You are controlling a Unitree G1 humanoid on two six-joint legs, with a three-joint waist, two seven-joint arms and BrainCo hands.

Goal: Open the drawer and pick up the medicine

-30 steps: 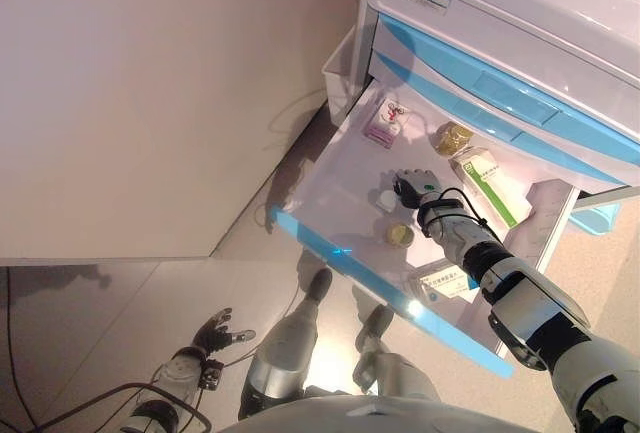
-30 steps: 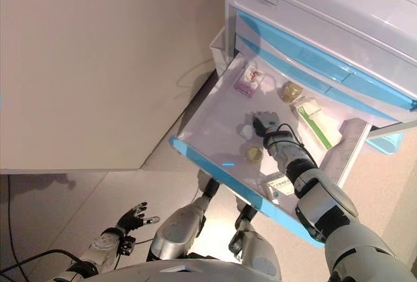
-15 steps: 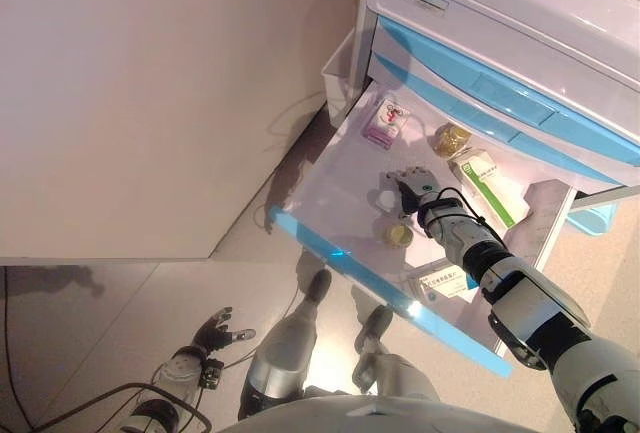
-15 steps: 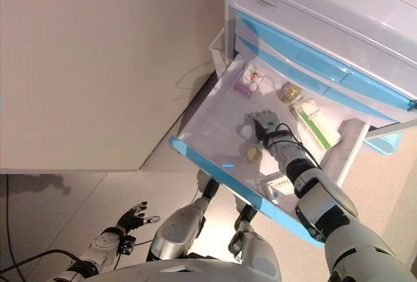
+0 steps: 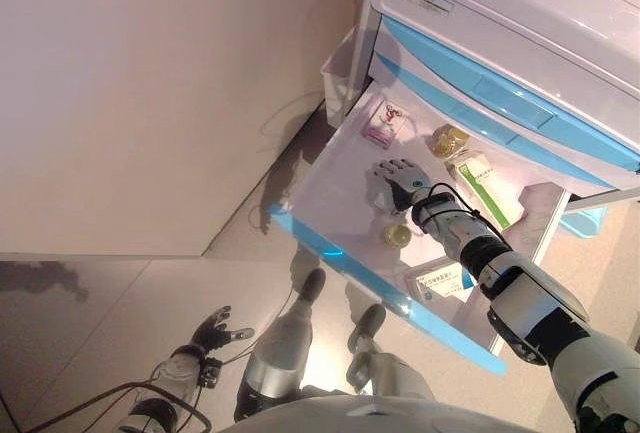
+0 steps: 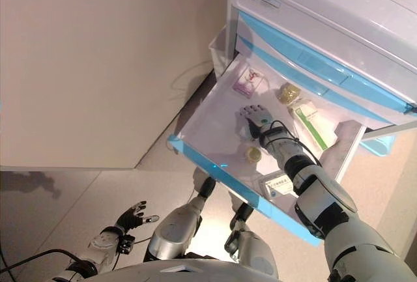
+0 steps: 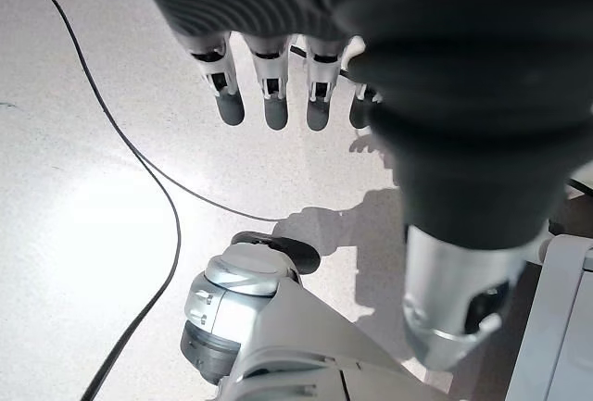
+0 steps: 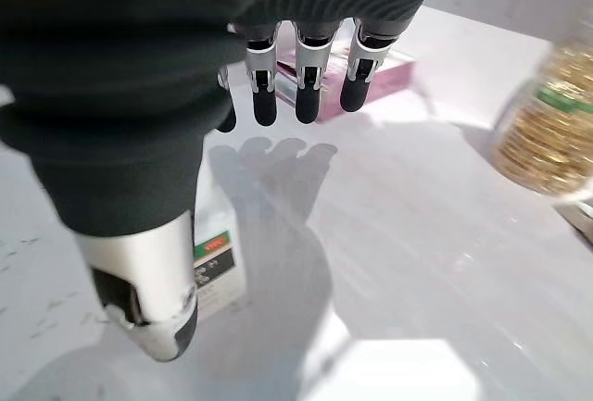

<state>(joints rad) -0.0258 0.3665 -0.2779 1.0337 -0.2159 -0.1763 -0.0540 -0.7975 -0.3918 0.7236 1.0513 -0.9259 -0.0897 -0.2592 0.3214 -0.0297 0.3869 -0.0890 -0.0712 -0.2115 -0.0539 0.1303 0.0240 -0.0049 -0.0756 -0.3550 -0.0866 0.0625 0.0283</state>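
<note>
Open drawer (image 5: pixel 330 178), white floor, blue front edge. On it: pink box (image 5: pixel 384 124) at back, gold-filled jar (image 5: pixel 450 140), green-and-white box (image 5: pixel 485 187), small white bottle (image 8: pixel 215 267), small yellow-lidded jar (image 5: pixel 397 236), labelled box (image 5: pixel 440 280) near front.

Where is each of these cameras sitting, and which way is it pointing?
Left and right eye views: on the head, looking down into the open drawer; both arms show.
Left wrist view: on the left arm, looking past the open left robot hand at the floor.
Right wrist view: on the right arm, over the drawer; the open right robot hand nears the pink box.
Shared: pink box, jar.
</note>
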